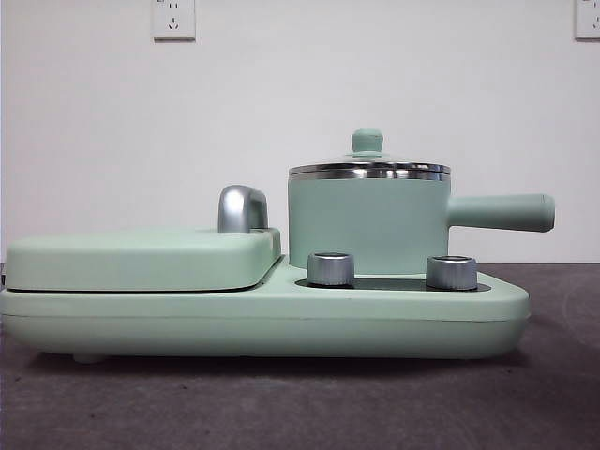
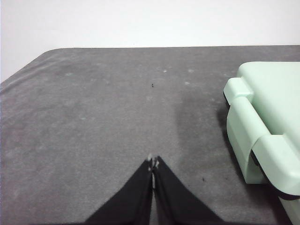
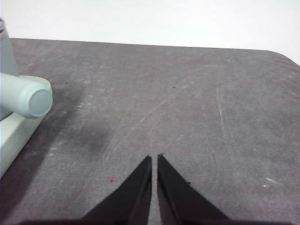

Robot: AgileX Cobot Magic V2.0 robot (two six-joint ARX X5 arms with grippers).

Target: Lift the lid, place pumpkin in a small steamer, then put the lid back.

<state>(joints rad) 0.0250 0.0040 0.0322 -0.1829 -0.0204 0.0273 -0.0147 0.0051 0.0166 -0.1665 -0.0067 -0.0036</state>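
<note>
Small steamer (image 1: pixel 367 225): stands upright on the right half of the wide mint-green base (image 1: pixel 262 323), behind two silver knobs (image 1: pixel 331 268); its long side handle (image 1: pixel 500 212) sticks out level past the base's right end.
Lid (image 1: pixel 368 167): seated flat on the steamer's steel rim, mint-green knob on top — closed.
Pumpkin: not seen in any view.
Flat cover (image 1: pixel 141 258): lies on the base's left half, its chrome handle (image 1: pixel 241 208) just beside the steamer's wall.
Open room, left side: bare grey table (image 2: pixel 103 122) runs from the base's left corner (image 2: pixel 262 140) out to the table's rounded far edge.
Open room, right side: bare table stretches wide beyond the handle's round end (image 3: pixel 36 101), which overhangs the base's edge.
Left gripper (image 2: pixel 153 164): low over the table, apart from the base, jaws pressed together, holding nothing.
Right gripper (image 3: pixel 154 160): low over the table, well apart from the handle's end — jaws nearly together with a thin slit between, empty.
</note>
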